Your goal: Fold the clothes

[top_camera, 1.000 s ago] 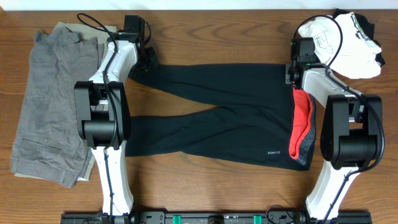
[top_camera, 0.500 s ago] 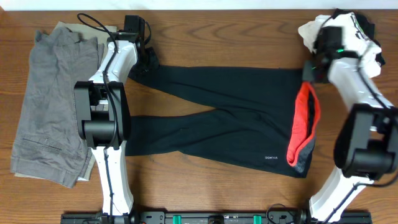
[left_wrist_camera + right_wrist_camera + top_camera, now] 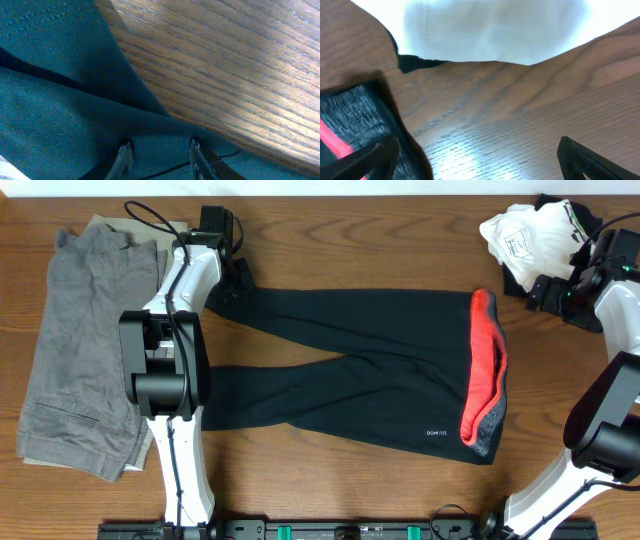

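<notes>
At centre frame, black leggings (image 3: pixel 350 370) lie flat, no fold yet made; left gripper (image 3: pixel 159 149) sits part open over them, right gripper (image 3: pixel 479 145) gapes empty.

Right gripper (image 3: pixel 479 145) jaws stand wide apart over the wooden table (image 3: pixel 485 100). White garment (image 3: pixel 495 30) at top. Grey-and-red waistband (image 3: pixel 347 117) lower left, possibly touching one finger.

Open lane on bare bench (image 3: pixel 330 490) at the leggings' (image 3: pixel 380 370) near side; grey pile (image 3: pixel 85 350) blocks their left, white heap (image 3: pixel 530 235) crowds far-right.
</notes>
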Available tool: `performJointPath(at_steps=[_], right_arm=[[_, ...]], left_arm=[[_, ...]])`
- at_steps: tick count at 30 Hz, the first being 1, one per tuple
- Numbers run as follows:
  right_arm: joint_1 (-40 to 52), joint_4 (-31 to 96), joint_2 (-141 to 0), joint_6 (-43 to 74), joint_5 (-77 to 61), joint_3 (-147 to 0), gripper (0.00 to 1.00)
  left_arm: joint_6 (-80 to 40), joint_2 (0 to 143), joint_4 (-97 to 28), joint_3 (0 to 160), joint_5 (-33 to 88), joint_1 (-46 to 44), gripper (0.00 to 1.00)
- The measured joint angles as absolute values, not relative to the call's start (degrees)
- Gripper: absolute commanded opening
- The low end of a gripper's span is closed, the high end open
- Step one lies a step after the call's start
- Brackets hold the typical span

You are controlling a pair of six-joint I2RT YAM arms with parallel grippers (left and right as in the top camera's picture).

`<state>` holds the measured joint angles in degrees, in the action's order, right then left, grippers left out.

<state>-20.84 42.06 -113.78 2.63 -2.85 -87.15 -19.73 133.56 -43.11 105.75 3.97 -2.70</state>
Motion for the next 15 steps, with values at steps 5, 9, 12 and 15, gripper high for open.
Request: performJointPath(at_steps=[5, 9, 12, 15], right_arm=[[-20.8, 46.8, -113.8, 3.1, -8.1, -88.1, 0.99], [-20.1, 55.4, -113.2, 3.5, -13.9, -89.1, 0.99], [-16.9, 62.6, -112.2, 3.2, -15.7, -89.2, 0.99], [-11.7, 66.5, -111.7, 3.2, -14.7, -89.2, 0.99]], left_arm=[[-19.7, 133.3, -46.5, 105.8, 3.0, -2.6, 0.30], [-19.7, 131.8, -52.6, 105.8, 2.7, -2.1, 0.37], [-19.7, 128.2, -56.9, 105.6, 2.6, -1.3, 0.71], [-19.7, 123.2, -58.9, 105.6, 2.6, -0.3, 0.82]])
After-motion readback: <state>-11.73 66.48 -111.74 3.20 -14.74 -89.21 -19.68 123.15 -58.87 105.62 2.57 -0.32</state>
